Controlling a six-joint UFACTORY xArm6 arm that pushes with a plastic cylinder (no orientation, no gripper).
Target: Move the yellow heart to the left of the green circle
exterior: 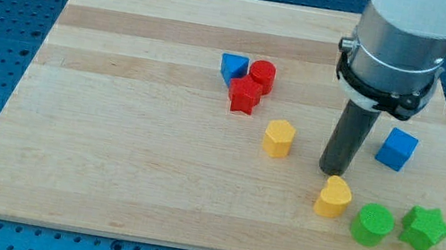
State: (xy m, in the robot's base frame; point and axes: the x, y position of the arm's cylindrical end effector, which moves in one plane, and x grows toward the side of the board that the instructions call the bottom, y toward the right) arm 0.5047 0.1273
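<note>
The yellow heart (333, 197) lies near the view's bottom right of the wooden board. The green circle (371, 224) sits just to its right and a little lower, nearly touching it. My tip (332, 171) stands just above the yellow heart, at its upper edge, close to touching it. The arm's grey body rises above the rod at the view's top right.
A green star (424, 230) lies right of the green circle. A blue cube (397, 149) sits right of the rod. A yellow hexagon (278, 138) lies left of the rod. A blue triangle (232, 68), a red cylinder (261, 75) and a red star (245, 97) cluster at upper centre.
</note>
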